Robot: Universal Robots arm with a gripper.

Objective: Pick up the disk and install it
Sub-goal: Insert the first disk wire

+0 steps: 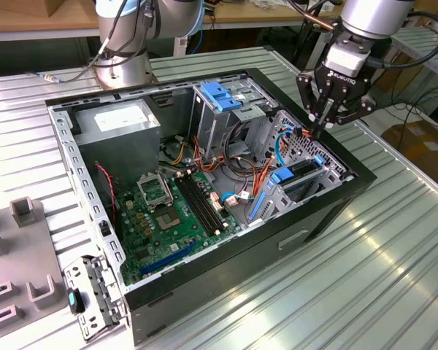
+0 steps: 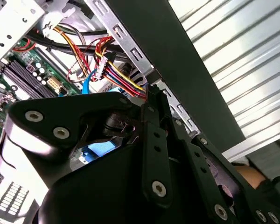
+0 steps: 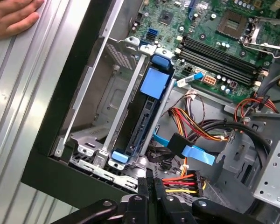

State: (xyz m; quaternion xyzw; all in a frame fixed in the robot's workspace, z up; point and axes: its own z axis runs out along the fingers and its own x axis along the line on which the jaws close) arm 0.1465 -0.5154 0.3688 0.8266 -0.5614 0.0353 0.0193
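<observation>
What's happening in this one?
A robot arm is working inside an open computer case. The disk, in its blue carrier, already sits on edge in the drive bay by the case wall. The gripper, shut, hangs just above that corner, right beside a bundle of coloured power wires. A person's hand rests on the table outside.

Green flat circuit board [image 1: 164, 219]. Bright blue plastic carrier around the grey disk [image 3: 155, 84]. Black metal claw [image 1: 318, 133]. Silver metal desk [image 1: 365, 262] with long stripes.
</observation>
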